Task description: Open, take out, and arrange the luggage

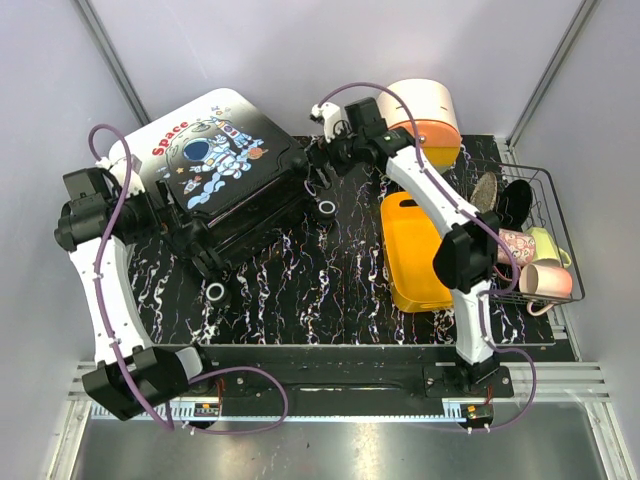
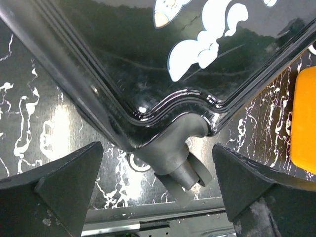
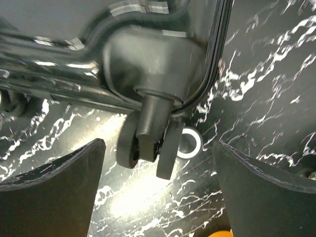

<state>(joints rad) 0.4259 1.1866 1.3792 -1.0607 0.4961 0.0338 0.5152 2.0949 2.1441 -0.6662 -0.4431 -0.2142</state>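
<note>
Jaws: both wide open, holding nothing | luggage (image 1: 215, 150): hard, shiny, slippery shell, probably light | best hold: by a wheel (image 3: 127, 145) or the rim, not the flat lid

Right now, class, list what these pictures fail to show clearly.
- Luggage contents: every view, shell covers them.
- Tray: top view, right arm crosses it; left wrist view, frame edge cuts it.
- Dark items in basket: top view, too small.
- Luggage rim: right wrist view, blurred.
</note>
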